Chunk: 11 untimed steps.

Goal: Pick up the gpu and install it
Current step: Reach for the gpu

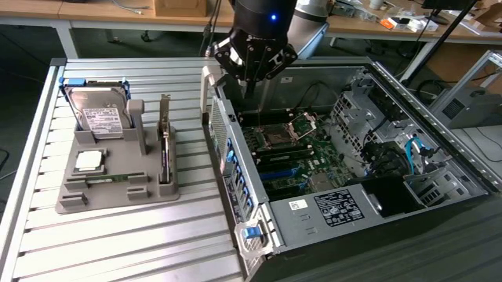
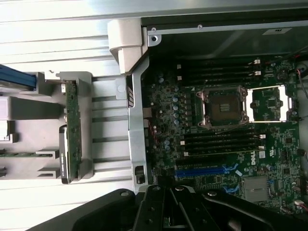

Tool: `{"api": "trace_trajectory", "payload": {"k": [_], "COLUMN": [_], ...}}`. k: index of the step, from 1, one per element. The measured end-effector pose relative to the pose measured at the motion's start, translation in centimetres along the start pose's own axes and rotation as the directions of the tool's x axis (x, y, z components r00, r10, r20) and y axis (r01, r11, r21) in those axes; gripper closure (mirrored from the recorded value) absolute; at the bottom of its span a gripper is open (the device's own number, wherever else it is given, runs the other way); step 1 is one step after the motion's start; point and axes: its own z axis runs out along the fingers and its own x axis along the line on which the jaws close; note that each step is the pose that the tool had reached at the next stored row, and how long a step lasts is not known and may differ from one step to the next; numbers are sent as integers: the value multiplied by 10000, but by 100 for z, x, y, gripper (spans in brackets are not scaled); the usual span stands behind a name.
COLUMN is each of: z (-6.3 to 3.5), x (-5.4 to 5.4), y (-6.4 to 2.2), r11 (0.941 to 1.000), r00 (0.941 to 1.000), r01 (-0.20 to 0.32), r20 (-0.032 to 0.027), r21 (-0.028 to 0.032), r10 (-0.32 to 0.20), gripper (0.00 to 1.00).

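Observation:
The gpu (image 1: pixel 164 144) stands on edge in a slot of the grey holder (image 1: pixel 117 197), a thin dark card with its silver bracket end up. In the wrist view the gpu (image 2: pixel 72 127) shows edge-on beside the case wall. My gripper (image 1: pixel 249 88) hangs over the rear corner of the open computer case (image 1: pixel 392 170), to the exterior view's right of the gpu and well apart from it. Its fingers (image 2: pixel 159 211) are pressed together with nothing between them. Below it lies the motherboard (image 2: pixel 216 144) with a blue expansion slot (image 2: pixel 207 171).
The holder also carries a silver hard drive (image 1: pixel 98 117), a square processor (image 1: pixel 89 160) and a narrow green memory stick (image 1: pixel 110 178). The case's tall metal side wall (image 1: pixel 227 153) stands between holder and motherboard. Cables and drive cages (image 1: pixel 392 147) crowd the case's far side.

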Motion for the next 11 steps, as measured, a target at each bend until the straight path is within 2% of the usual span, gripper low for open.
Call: {"api": "trace_trajectory", "payload": {"k": [11], "z": [0], "x": [27], "y": [-2], "r11": [10000], "r00": [10000], "r01": [0], "r20": [0], "r21": [0], "r10": [0], "gripper": [90]}}
